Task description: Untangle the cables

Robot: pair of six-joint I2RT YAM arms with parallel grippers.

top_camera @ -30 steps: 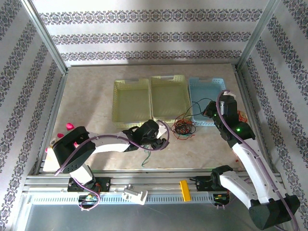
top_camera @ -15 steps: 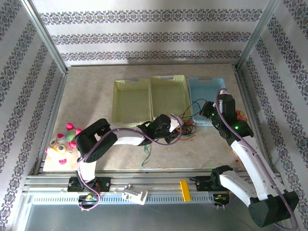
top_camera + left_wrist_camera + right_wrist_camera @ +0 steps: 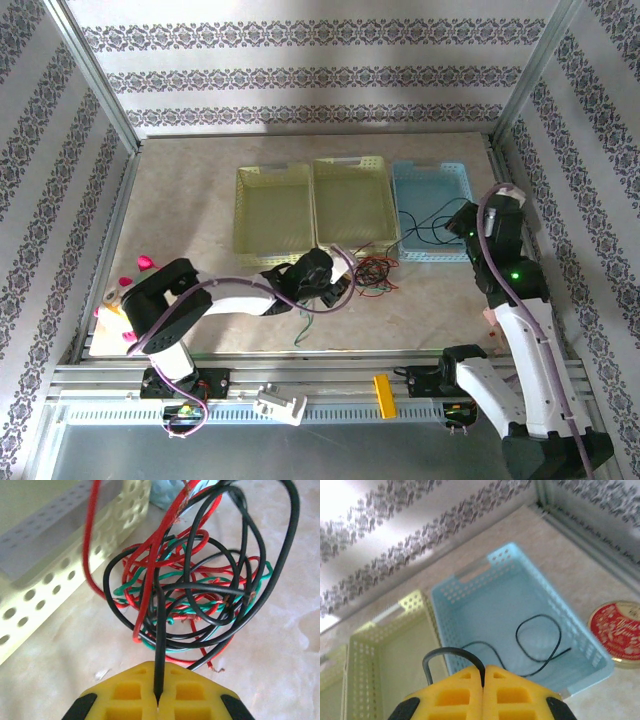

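The left gripper [image 3: 159, 700] has its jaws pressed together on a black strand [image 3: 160, 645]. The strand runs straight ahead from the pinch, away from the wrist, into the tangle [image 3: 195, 605] of red, green and black cables. That knot rests on the desk [image 3: 200, 200] just in front of the middle yellow basket [image 3: 350, 162], near the corner of the blue basket [image 3: 430, 167]. It is directly beyond the left jaws and well apart from the right ones.

The right gripper [image 3: 483, 677] hangs over the blue basket, jaws closed on a black wire [image 3: 540, 640] whose slack loops across the basket floor. It looks like one cable pinched in two places, though the link is too thin to trace. If so, the line between the pinches runs left to right across the desk, and the next move calls for pulling apart along that line — not upward.
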